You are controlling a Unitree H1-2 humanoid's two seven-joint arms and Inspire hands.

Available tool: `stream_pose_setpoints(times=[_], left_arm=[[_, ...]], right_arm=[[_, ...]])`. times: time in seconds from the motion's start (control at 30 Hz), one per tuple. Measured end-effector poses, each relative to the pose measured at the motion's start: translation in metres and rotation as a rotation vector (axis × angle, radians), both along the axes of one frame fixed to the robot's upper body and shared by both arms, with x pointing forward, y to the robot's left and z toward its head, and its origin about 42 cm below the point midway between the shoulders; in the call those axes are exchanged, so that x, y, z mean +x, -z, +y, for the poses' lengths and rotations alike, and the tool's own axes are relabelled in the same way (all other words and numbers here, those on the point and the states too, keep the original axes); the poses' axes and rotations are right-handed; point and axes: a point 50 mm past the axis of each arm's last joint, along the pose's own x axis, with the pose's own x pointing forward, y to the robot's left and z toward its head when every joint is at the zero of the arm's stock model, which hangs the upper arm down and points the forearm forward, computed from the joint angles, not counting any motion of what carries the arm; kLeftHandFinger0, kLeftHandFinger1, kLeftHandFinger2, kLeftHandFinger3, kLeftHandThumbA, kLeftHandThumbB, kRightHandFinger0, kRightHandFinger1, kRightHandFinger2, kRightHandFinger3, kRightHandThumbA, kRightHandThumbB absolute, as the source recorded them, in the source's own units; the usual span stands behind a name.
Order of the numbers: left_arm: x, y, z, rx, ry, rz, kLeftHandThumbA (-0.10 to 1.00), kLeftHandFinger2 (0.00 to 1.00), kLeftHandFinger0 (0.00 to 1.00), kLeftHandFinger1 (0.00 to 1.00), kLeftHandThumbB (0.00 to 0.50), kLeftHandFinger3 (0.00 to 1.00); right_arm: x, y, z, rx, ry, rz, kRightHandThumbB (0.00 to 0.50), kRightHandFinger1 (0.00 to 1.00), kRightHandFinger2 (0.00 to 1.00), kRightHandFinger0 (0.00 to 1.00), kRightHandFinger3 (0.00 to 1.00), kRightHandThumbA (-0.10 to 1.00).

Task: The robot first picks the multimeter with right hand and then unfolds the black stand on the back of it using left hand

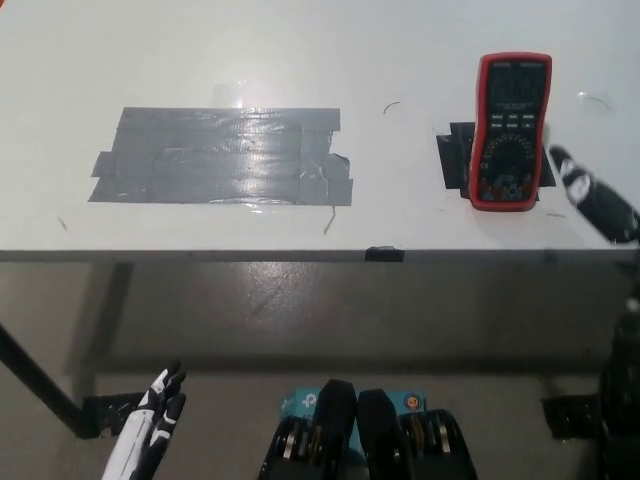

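Multimeter (513,130): red-cased, lying face up on the white table (300,50), at its right side near the front edge. It is sitting on a black tape mark (456,158), apparently the spot marking where it belongs. The stand on its back is hidden against the table, so it cannot be worked until the meter is lifted; nothing is holding the meter.

Right hand (592,198): black, reaching in at the picture's right edge, just beside the meter's lower right corner and apart from it. Only part of it is showing; how far its fingers are spread cannot be told. It is holding nothing. Judged step: approach for the pick.

Left hand (150,425): white, hanging low at the lower left, below table level, fingers loosely extended, empty, waiting for the unfolding step.

Grey tape patch (225,157): lying on the table's left half, well apart from the meter, playing no evident part.
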Motion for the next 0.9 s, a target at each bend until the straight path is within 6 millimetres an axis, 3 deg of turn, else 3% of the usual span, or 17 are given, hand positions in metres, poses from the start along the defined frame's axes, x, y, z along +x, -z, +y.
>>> stream_pose_setpoints(times=[0.2, 0.27, 0.37, 0.43, 0.53, 0.67, 0.9], left_arm=[[0.001, -0.001, 0.000, 0.011, 0.006, -0.007, 1.00, 1.00, 1.00, 1.00, 0.071, 1.00], [0.000, -0.001, 0.000, 0.014, 0.007, -0.007, 1.00, 1.00, 1.00, 1.00, 0.076, 1.00], [0.000, 0.000, 0.000, 0.017, 0.009, -0.006, 1.00, 1.00, 1.00, 1.00, 0.073, 1.00], [-0.002, 0.001, 0.000, 0.018, 0.010, -0.004, 1.00, 1.00, 1.00, 1.00, 0.087, 1.00], [-0.012, 0.007, 0.000, 0.018, 0.008, 0.017, 1.00, 1.00, 1.00, 1.00, 0.077, 1.00], [-0.027, 0.015, 0.002, 0.019, 0.001, 0.050, 1.00, 1.00, 1.00, 1.00, 0.104, 1.00], [-0.030, 0.016, 0.003, 0.019, 0.001, 0.052, 1.00, 1.00, 1.00, 1.00, 0.119, 1.00]], right_arm=[[0.049, -0.015, 0.007, 0.035, 0.074, 0.092, 0.438, 1.00, 1.00, 1.00, 1.00, 1.00], [0.061, -0.019, 0.011, 0.043, 0.084, 0.122, 0.418, 1.00, 1.00, 1.00, 1.00, 1.00], [0.080, -0.023, 0.015, 0.059, 0.091, 0.175, 0.437, 1.00, 1.00, 1.00, 1.00, 1.00], [0.091, -0.023, 0.017, 0.070, 0.096, 0.218, 0.415, 1.00, 1.00, 1.00, 1.00, 1.00], [0.101, -0.020, 0.023, 0.093, 0.095, 0.276, 0.406, 1.00, 1.00, 1.00, 1.00, 1.00], [0.106, -0.011, 0.029, 0.122, 0.091, 0.339, 0.420, 1.00, 1.00, 1.00, 1.00, 1.00], [0.112, -0.010, 0.038, 0.130, 0.104, 0.393, 0.451, 1.00, 1.00, 1.00, 1.00, 1.00]])
